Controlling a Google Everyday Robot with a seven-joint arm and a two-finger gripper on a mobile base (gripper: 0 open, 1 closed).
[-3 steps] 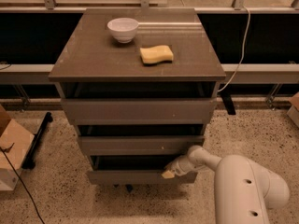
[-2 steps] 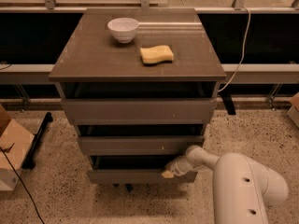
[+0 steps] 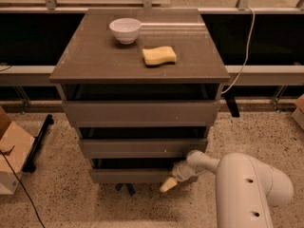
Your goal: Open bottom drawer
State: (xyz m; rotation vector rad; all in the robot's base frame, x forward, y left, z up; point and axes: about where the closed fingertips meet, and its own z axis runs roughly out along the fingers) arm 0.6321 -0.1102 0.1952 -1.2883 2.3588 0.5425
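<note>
The bottom drawer [image 3: 128,175] is the lowest, narrowest grey-brown front of the cabinet, near the floor. A dark gap shows above its front. My gripper [image 3: 169,183] is at the drawer's right end, its pale tip pointing down and left over the front's lower right corner. My white arm [image 3: 247,184] reaches in from the lower right. The inside of the drawer is hidden.
The middle drawer front [image 3: 142,147] and the tall top front [image 3: 140,112] sit above. A white bowl [image 3: 125,30] and a yellow sponge [image 3: 159,55] lie on the cabinet top [image 3: 90,61]. A cardboard box [image 3: 12,156] stands at left. A cable [image 3: 244,56] hangs at right.
The gripper and arm have shifted slightly left and down along the bottom drawer's right end. The drawer front has moved slightly back in.
</note>
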